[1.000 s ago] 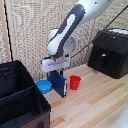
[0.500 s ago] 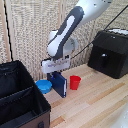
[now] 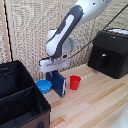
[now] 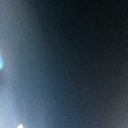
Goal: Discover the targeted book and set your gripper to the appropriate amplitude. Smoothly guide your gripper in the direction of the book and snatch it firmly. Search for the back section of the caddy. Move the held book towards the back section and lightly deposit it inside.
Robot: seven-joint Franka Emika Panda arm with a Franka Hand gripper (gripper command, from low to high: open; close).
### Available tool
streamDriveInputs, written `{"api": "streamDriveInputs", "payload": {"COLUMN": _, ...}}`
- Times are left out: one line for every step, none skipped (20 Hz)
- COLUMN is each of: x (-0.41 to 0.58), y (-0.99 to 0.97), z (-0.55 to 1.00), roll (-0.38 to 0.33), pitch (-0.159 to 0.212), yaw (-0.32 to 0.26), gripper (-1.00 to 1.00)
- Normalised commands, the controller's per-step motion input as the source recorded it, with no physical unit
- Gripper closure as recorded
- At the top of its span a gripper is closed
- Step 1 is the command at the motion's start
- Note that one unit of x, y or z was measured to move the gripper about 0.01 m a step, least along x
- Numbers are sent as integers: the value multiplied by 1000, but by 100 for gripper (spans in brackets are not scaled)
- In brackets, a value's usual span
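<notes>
Arm: the white robot arm point(image 3: 70, 30) is reaching down from the upper right of the exterior view, its wrist block sitting just above the book.
Gripper: the small white two-fingered gripper point(image 3: 55, 73) is pinching the top edge of the thin navy-blue hardcover book point(image 3: 59, 85).
Book: standing upright on the pale wooden table point(image 3: 95, 100), between the light-blue bowl point(image 3: 44, 86) and the red cup point(image 3: 75, 82).
Caddy: the large black fabric caddy point(image 3: 20, 100) is sitting near left, well apart from the book.
Wrist view: showing only a dark blue blur.
Change: the gripper has closed on the book since the earlier frames.

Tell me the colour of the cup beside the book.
Red cup; the exterior view shows it best.
</notes>
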Motion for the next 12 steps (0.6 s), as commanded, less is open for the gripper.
{"api": "streamDriveInputs", "payload": {"x": 334, "y": 0, "z": 1000, "roll": 0, "pitch": 12, "yaw": -16, "gripper": 100}}
{"api": "streamDriveInputs", "payload": {"x": 334, "y": -31, "z": 1000, "roll": -4, "pitch": 8, "yaw": -20, "gripper": 100}}
{"api": "streamDriveInputs", "payload": {"x": 329, "y": -51, "z": 1000, "roll": -13, "pitch": 26, "yaw": -16, "gripper": 100}}
{"api": "streamDriveInputs", "payload": {"x": 283, "y": -63, "z": 1000, "roll": -21, "pitch": 38, "yaw": 0, "gripper": 100}}
{"api": "streamDriveInputs", "payload": {"x": 340, "y": -66, "z": 1000, "roll": -19, "pitch": 48, "yaw": 0, "gripper": 100}}
{"api": "streamDriveInputs", "payload": {"x": 363, "y": -66, "z": 1000, "roll": -17, "pitch": 47, "yaw": 0, "gripper": 100}}
{"api": "streamDriveInputs", "payload": {"x": 394, "y": -91, "z": 1000, "roll": -14, "pitch": 45, "yaw": 0, "gripper": 100}}
{"api": "streamDriveInputs", "payload": {"x": 431, "y": -131, "z": 1000, "roll": -8, "pitch": 41, "yaw": -1, "gripper": 100}}
{"api": "streamDriveInputs", "payload": {"x": 423, "y": -211, "z": 1000, "roll": 0, "pitch": 44, "yaw": -68, "gripper": 100}}
{"api": "streamDriveInputs", "payload": {"x": 429, "y": -260, "z": 1000, "roll": -5, "pitch": 39, "yaw": -105, "gripper": 100}}
{"api": "streamDriveInputs", "payload": {"x": 434, "y": -260, "z": 1000, "roll": -19, "pitch": 29, "yaw": -136, "gripper": 100}}
{"api": "streamDriveInputs", "payload": {"x": 411, "y": -229, "z": 1000, "roll": -23, "pitch": 27, "yaw": -160, "gripper": 100}}
